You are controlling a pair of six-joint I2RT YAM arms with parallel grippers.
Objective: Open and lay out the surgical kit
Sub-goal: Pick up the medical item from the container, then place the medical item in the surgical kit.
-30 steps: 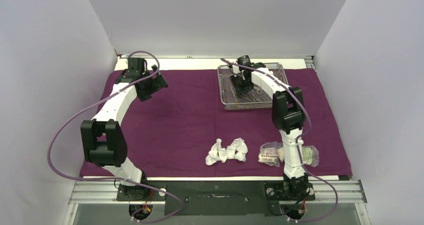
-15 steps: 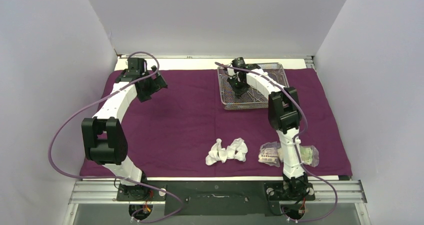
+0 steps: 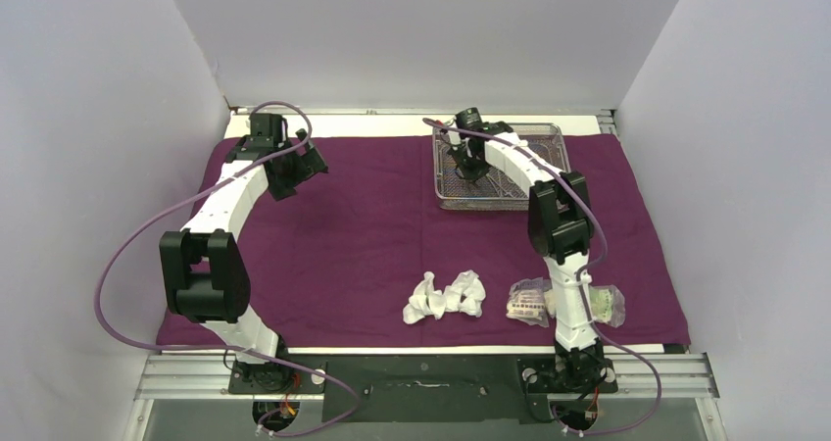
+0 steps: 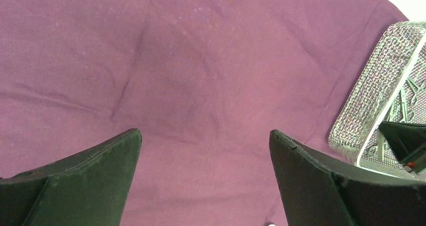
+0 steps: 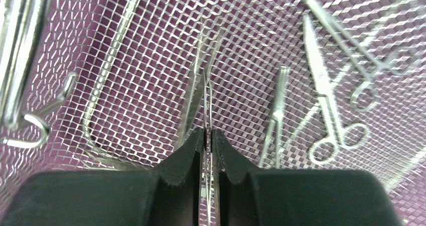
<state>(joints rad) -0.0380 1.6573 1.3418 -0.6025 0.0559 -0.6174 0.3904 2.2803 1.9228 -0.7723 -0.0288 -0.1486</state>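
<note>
Surgical kit lies spread on purple cloth [image 3: 363, 225]: mesh tray [image 3: 490, 207] at 1 o'clock, gauze wads [image 3: 446, 297] at 6, plastic packets [image 3: 529, 302] at 5. Risk: tweezers [image 5: 201, 80] are thin and slick and look pinched near the middle only, so on lifting they could twist out. Tips might snag mesh and drag tray, and ring-handled forceps [image 5: 326, 110] lie close at 3 o'clock. My right fingers [image 5: 203, 140] are closed tight on tweezers inside tray. My left fingers [image 3: 299, 171] are spread wide, holding nothing, above cloth at 10 o'clock.

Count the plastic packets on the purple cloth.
2. One packet lies just left of the right arm, another packet just right of it; the arm may hide more.
</note>
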